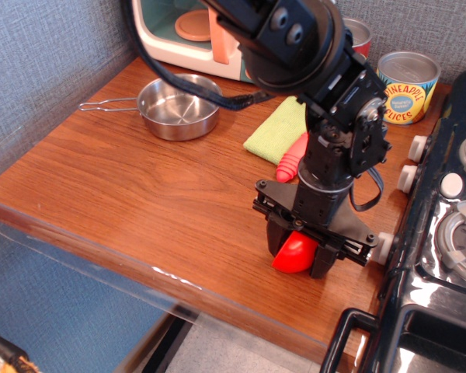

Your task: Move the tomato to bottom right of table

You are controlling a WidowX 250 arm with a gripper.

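The glossy red tomato (294,254) is low over the brown wood-grain table (140,194), near its front right corner, at or just above the surface. My gripper (299,252) points straight down and is shut on the tomato, with a black finger (324,259) on either side of it. The arm rises above it and hides the middle back of the table. Whether the tomato touches the wood I cannot tell.
A steel pan (177,107) sits back left. A green cloth (276,130) with a red-handled scoop (293,156) lies behind the arm. A pineapple can (406,87) and a half-hidden tomato sauce can (359,35) stand at the back. A black toy stove (443,225) borders the right. A toy oven (190,31) stands at the back.
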